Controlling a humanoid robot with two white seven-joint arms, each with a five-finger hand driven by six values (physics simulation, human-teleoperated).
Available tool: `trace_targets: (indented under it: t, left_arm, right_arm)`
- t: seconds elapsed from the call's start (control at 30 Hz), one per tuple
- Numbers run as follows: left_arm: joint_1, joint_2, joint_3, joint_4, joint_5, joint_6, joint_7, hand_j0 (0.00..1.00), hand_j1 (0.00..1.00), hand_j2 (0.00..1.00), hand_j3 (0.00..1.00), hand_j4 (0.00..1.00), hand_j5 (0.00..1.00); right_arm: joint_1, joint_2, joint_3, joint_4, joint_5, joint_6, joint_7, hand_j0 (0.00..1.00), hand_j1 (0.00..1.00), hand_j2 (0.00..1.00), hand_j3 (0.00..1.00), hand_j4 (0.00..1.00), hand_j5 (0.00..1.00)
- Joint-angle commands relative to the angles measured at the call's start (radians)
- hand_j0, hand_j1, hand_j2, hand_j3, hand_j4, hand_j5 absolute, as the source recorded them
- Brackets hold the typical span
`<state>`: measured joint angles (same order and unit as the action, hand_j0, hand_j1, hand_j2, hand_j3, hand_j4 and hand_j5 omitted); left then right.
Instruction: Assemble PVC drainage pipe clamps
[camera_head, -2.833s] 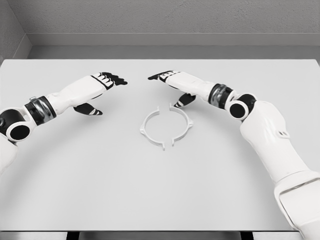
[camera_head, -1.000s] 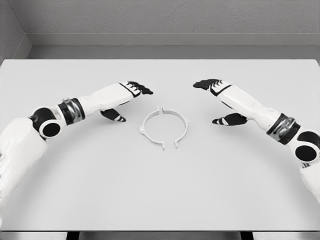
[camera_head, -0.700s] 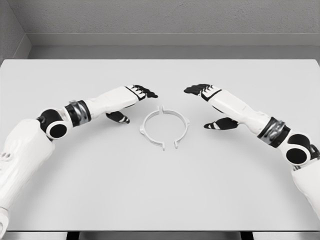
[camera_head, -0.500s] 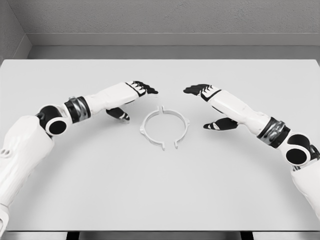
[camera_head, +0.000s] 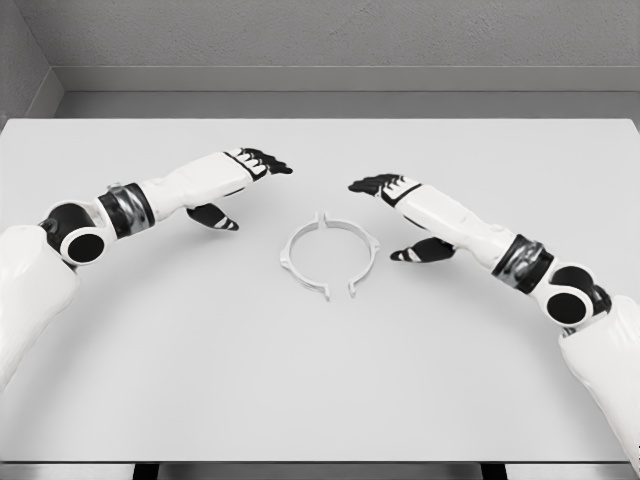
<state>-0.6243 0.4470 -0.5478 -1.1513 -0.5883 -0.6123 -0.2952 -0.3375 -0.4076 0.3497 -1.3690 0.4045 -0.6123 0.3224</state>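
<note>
Both my left hand (camera_head: 245, 175) and right hand (camera_head: 395, 200) hover open and empty beside the clamp halves (camera_head: 330, 256) mid-table (camera_head: 150, 380); a careless sideways nudge could knock the loosely mated halves apart.

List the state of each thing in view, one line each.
Clamp: flat on the table, two half rings facing each other as a ring, ends meeting at the back, gap only at the front, not held.
Left hand: open, holding nothing, left of the clamp, apart from it.
Right hand: open, holding nothing, right of the clamp, apart from it.
Table: white, bearing the clamp.
</note>
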Motion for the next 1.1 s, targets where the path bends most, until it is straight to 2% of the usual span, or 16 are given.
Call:
trace_targets:
  t: [0.0, 0.1, 0.3, 0.4, 0.57, 0.73, 0.9, 1.07]
  left_arm:
    - [0.000, 0.003, 0.000, -0.008, 0.008, 0.001, 0.001, 1.00, 1.00, 1.00, 1.00, 1.00, 1.00]
    - [0.000, 0.018, 0.005, -0.008, 0.016, 0.001, 0.001, 1.00, 1.00, 1.00, 1.00, 1.00, 1.00]
    - [-0.002, 0.082, 0.011, -0.007, 0.053, 0.001, 0.001, 1.00, 1.00, 1.00, 1.00, 1.00, 1.00]
    - [0.002, 0.142, 0.011, -0.004, 0.099, 0.001, 0.001, 1.00, 1.00, 1.00, 1.00, 1.00, 1.00]
    - [0.012, 0.280, 0.031, 0.001, 0.119, 0.001, 0.001, 1.00, 1.00, 1.00, 1.00, 1.00, 1.00]
    - [0.020, 0.300, 0.097, 0.004, 0.128, 0.001, 0.001, 1.00, 1.00, 1.00, 1.00, 1.00, 1.00]
    - [0.021, 0.299, 0.097, 0.004, 0.122, 0.001, -0.001, 1.00, 1.00, 1.00, 1.00, 1.00, 1.00]
    - [0.021, 0.254, 0.083, 0.001, 0.113, 0.001, -0.012, 1.00, 1.00, 1.00, 1.00, 1.00, 1.00]
  right_arm:
    - [0.000, 0.023, 0.009, 0.028, 0.008, 0.001, 0.000, 1.00, 1.00, 1.00, 1.00, 1.00, 1.00]
    - [-0.025, 0.044, 0.028, 0.067, 0.019, 0.001, -0.002, 1.00, 1.00, 1.00, 1.00, 1.00, 1.00]
    - [-0.029, 0.050, 0.028, 0.097, 0.025, 0.001, -0.002, 1.00, 1.00, 1.00, 1.00, 1.00, 1.00]
    - [-0.041, 0.061, 0.035, 0.116, 0.025, 0.001, -0.002, 1.00, 1.00, 1.00, 1.00, 1.00, 1.00]
    - [-0.051, 0.064, 0.037, 0.129, 0.033, 0.001, -0.002, 1.00, 1.00, 1.00, 1.00, 1.00, 1.00]
    - [-0.054, 0.064, 0.035, 0.140, 0.033, 0.001, -0.002, 1.00, 1.00, 1.00, 1.00, 1.00, 1.00]
    - [-0.057, 0.066, 0.040, 0.140, 0.033, 0.001, -0.002, 1.00, 1.00, 1.00, 1.00, 1.00, 1.00]
    - [-0.058, 0.078, 0.040, 0.140, 0.034, 0.001, 0.000, 1.00, 1.00, 1.00, 1.00, 1.00, 1.00]
